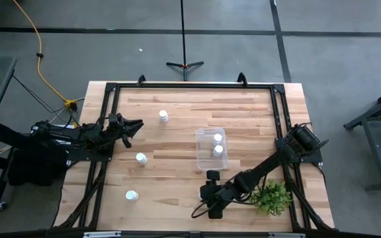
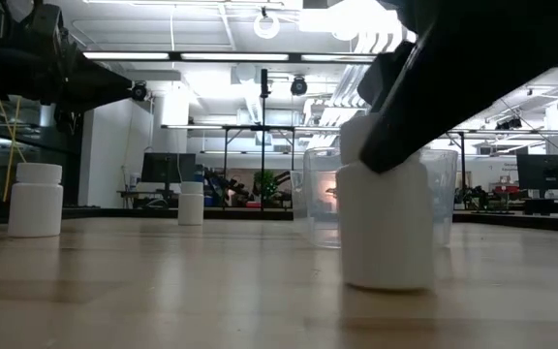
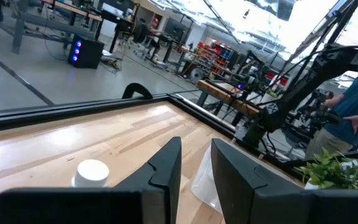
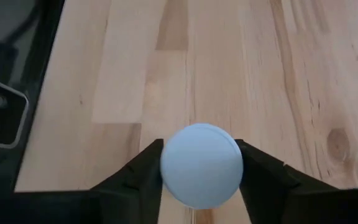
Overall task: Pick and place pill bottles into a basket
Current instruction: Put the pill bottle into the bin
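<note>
1. From above, the right gripper (image 1: pixel 207 198) is low at the near edge of the worktop (image 1: pixel 177 132), by the plant (image 1: pixel 272 197). The basket (image 1: pixel 211 148) sits mid-worktop with two pill bottles inside. Three more bottles stand apart on the left. The left gripper (image 1: pixel 134 127) waits at the left side.
2. From worktop height, the nearest bottle (image 2: pixel 386 228) stands upright on the wood, so it is not lifted yet.
3. The left wrist view shows that gripper's fingers (image 3: pixel 166 165) a little apart, holding nothing.
4. The right wrist view shows both fingers (image 4: pixel 143 167) pressed against the bottle's cap (image 4: pixel 202 164), squeezing it so it can be carried to the basket.
</note>
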Available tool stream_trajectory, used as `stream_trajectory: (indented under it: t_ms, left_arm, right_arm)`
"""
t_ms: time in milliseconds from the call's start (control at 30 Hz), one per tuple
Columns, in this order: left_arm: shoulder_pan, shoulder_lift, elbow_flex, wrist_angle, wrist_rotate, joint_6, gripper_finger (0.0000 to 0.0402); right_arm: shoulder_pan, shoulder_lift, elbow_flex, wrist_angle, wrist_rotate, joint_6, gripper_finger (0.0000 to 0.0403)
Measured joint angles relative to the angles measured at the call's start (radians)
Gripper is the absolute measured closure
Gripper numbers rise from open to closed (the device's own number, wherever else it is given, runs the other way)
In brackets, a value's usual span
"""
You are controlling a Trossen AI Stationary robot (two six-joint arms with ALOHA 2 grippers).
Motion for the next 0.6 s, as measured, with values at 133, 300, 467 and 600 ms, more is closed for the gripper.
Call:
stream_trajectory:
  t_ms: [133,300,467,600]
  left_arm:
    - [0.000,0.000,0.000,0.000,-0.004,0.000,0.0277]
    - [0.000,0.000,0.000,-0.001,-0.007,0.000,0.0277]
    - [0.000,0.000,0.000,0.000,-0.009,0.000,0.0277]
    - [0.000,0.000,0.000,0.000,-0.010,0.000,0.0277]
  right_arm:
    - [0.000,-0.002,0.001,-0.016,-0.007,0.018,0.0253]
    - [-0.005,-0.002,0.005,-0.024,-0.017,0.130,0.0253]
    - [-0.028,0.000,0.059,-0.101,-0.107,0.193,0.0253]
    - [-0.033,0.004,0.157,-0.211,-0.015,0.134,0.0253]
